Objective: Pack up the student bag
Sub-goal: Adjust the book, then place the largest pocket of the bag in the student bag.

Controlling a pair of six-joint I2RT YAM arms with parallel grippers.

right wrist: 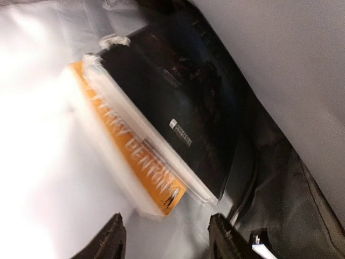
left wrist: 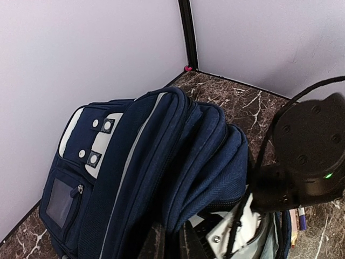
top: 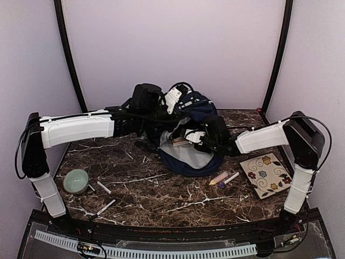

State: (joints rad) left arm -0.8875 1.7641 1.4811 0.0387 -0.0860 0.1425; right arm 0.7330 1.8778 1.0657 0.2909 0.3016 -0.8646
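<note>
The student bag (top: 188, 156) lies open at the far middle of the bench (top: 140, 189), with a book (right wrist: 161, 129) lying inside. The left end effector (left wrist: 171, 244) pinches the bag's rim. The right end effector (right wrist: 167, 240) hangs spread just off the book; I'd say it needs to back out cleanly next.

Pale lilac wall panels (top: 172, 48) are enclosing a dark marble-patterned table (top: 161, 197); black corner posts (top: 69, 54) are joining the panels.
</note>
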